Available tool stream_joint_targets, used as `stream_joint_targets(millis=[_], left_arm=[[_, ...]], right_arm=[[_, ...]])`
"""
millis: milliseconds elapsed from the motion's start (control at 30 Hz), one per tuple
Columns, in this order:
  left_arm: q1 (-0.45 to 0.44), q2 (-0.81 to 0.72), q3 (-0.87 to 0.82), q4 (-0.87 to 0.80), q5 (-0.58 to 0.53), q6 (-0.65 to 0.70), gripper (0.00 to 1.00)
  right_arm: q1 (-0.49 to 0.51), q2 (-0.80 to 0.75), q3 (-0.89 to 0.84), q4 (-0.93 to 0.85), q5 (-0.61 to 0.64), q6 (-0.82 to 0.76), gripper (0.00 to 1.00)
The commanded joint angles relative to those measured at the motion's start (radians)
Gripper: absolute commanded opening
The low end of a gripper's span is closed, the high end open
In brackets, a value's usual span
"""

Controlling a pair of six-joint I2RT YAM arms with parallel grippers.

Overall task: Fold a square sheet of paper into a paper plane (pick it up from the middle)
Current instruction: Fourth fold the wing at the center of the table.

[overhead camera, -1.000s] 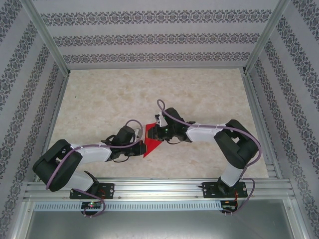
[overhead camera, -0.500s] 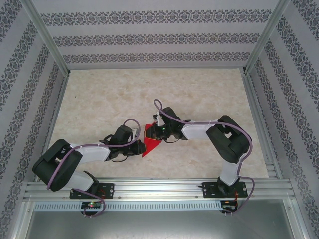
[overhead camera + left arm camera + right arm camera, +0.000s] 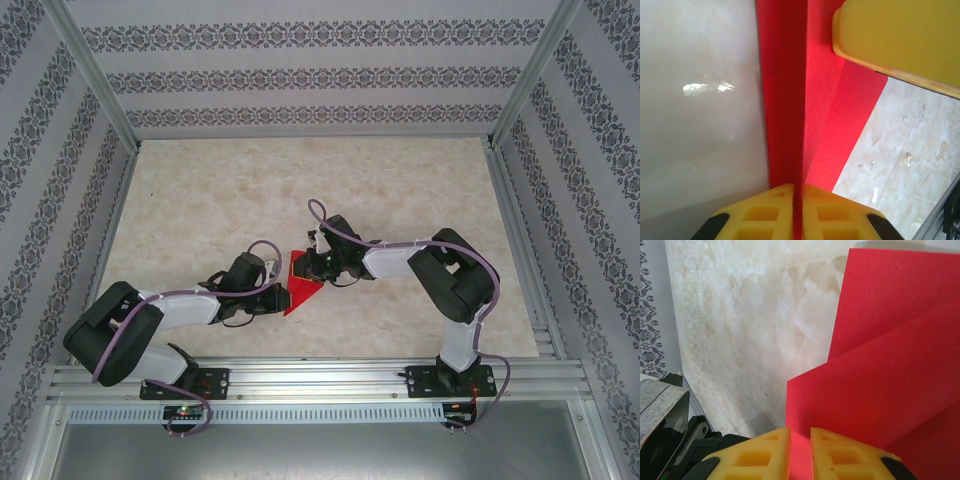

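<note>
Square sheet of paper [image 3: 301, 293], red, part-folded: near-centre worktop [image 3: 200, 190], open room far and to both sides. Left gripper [image 3: 800, 189] and right gripper [image 3: 800, 432], arms stretched low, inward: jaws of each pinched on its edges.

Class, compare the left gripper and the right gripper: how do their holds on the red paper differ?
The left gripper pinches a raised fold of the red paper, jaws nearly touching; the right gripper shows a slightly wider gap. From above, the left gripper reaches in from the left, the right gripper from the right. Both have yellow fingers shut on the paper.
</note>
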State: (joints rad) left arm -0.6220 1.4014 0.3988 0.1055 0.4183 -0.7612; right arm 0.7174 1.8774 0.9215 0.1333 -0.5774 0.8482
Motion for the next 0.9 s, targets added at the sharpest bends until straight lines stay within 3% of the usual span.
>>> stream_joint_targets(millis=[0, 400, 867], left_arm=[[0.013, -0.016, -0.015, -0.040, 0.009, 0.027, 0.08], [0.026, 0.016, -0.003, -0.039, 0.049, 0.012, 0.00], [0.057, 0.036, 0.013, -0.072, 0.095, 0.034, 0.09]], right_arm=[[-0.008, 0.018, 0.026, 0.025, 0.014, 0.008, 0.19], [-0.012, 0.050, 0.034, 0.008, 0.039, 0.001, 0.20], [-0.014, 0.069, 0.036, -0.032, 0.082, -0.015, 0.20]])
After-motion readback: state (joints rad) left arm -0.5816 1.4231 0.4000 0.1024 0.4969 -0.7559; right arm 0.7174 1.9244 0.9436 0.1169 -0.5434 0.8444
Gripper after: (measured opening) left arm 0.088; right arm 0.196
